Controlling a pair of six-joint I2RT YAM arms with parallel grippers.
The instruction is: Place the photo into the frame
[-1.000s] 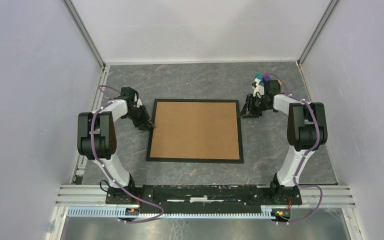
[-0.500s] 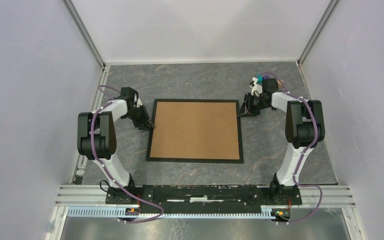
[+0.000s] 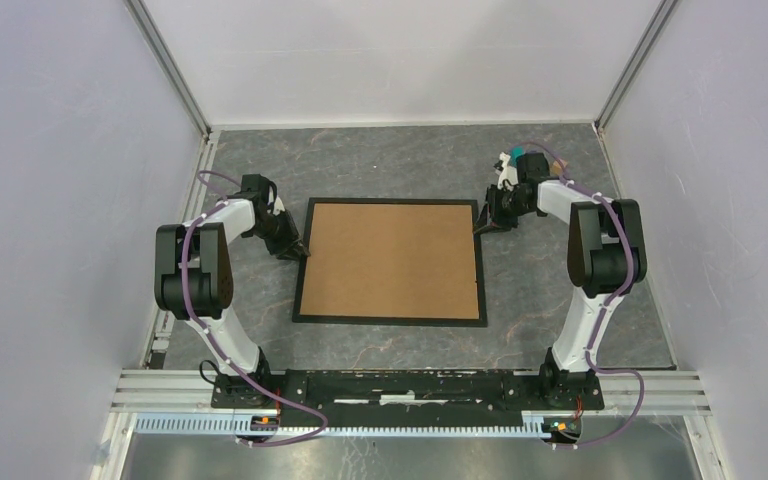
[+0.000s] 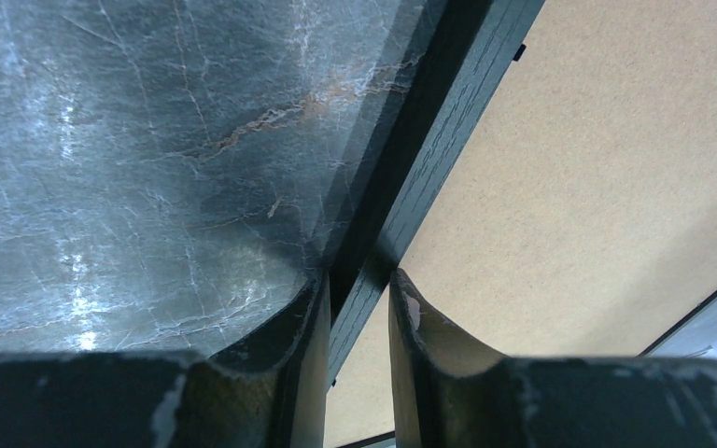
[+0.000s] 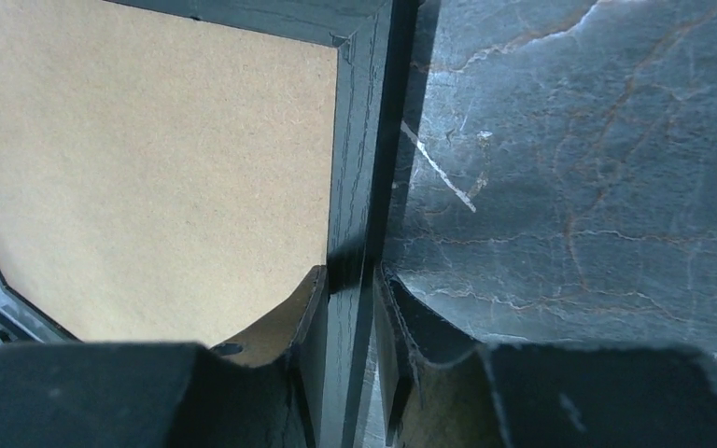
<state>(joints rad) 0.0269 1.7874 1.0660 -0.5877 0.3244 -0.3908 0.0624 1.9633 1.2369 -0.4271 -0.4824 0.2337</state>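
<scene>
The black frame (image 3: 390,320) lies flat mid-table with a plain brown backing board (image 3: 390,258) filling it. The photo is out of view. My left gripper (image 3: 298,252) sits at the frame's left rail about midway along. In the left wrist view the rail (image 4: 448,121) runs between the fingers of the left gripper (image 4: 357,273), which is shut on it. My right gripper (image 3: 482,228) is at the right rail by the far right corner. In the right wrist view the right gripper (image 5: 350,271) is closed round that rail (image 5: 364,140).
Grey marbled table (image 3: 560,290) surrounds the frame on all sides. White walls with metal posts (image 3: 175,75) enclose the back and sides. The arm bases stand on a rail (image 3: 400,388) at the near edge.
The right gripper has slid a little toward the far end of the right rail and narrowed onto it. The left gripper and the frame have stayed put.
</scene>
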